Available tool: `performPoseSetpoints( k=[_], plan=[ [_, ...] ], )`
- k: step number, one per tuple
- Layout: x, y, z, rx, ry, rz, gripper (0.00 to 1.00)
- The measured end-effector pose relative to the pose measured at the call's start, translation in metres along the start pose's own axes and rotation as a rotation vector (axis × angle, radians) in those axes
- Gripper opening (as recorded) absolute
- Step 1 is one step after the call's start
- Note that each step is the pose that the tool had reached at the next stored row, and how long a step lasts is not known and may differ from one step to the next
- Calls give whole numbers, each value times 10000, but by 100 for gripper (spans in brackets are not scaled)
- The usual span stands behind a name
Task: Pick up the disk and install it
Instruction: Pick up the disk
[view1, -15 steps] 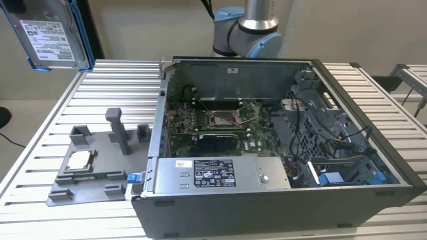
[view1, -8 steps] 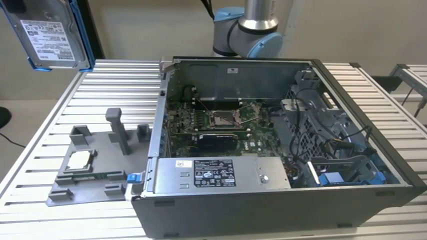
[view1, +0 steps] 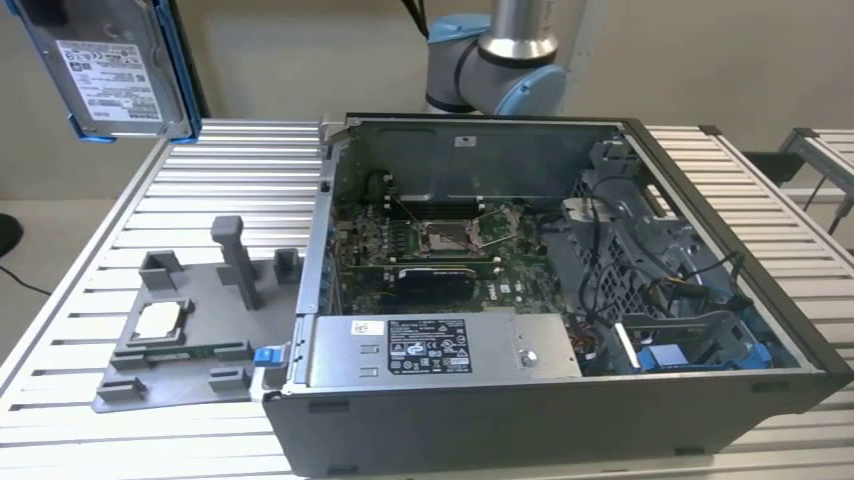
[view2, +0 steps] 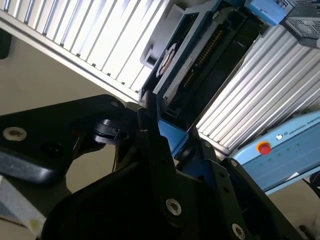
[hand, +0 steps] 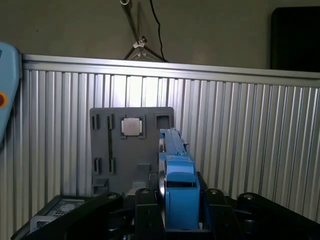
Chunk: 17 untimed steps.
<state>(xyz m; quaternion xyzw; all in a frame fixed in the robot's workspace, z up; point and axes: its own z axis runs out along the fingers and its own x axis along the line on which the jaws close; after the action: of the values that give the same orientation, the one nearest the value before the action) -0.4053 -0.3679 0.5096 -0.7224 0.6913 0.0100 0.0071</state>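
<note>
**Disk held aloft beside the open computer case**

In the exterior view the disk hangs in the air over the far corner of the slatted table, on the exterior view's left. Its white label faces the camera, and its blue carrier bracket runs down one edge. It is well apart from the open computer case, where the motherboard and the grey power supply lie exposed. The arm rises behind the case.

In the first wrist view the gripper is clamped on the disk. Its black fingers press on either side of the blue bracket, and the drive is seen edge-on between them (the second wrist view shows the same grip from a steeper angle).

Below the disk on the table lies a grey fixture plate, just beside the case. A small square silver chip sits in one of its pockets. A light-blue teach pendant with a red button shows in the second wrist view.
</note>
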Motion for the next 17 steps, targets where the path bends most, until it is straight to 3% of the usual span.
performPoseSetpoints(
  k=[17],
  plan=[
    [20,-451,-2,-41,-2,0,0]
  ],
)
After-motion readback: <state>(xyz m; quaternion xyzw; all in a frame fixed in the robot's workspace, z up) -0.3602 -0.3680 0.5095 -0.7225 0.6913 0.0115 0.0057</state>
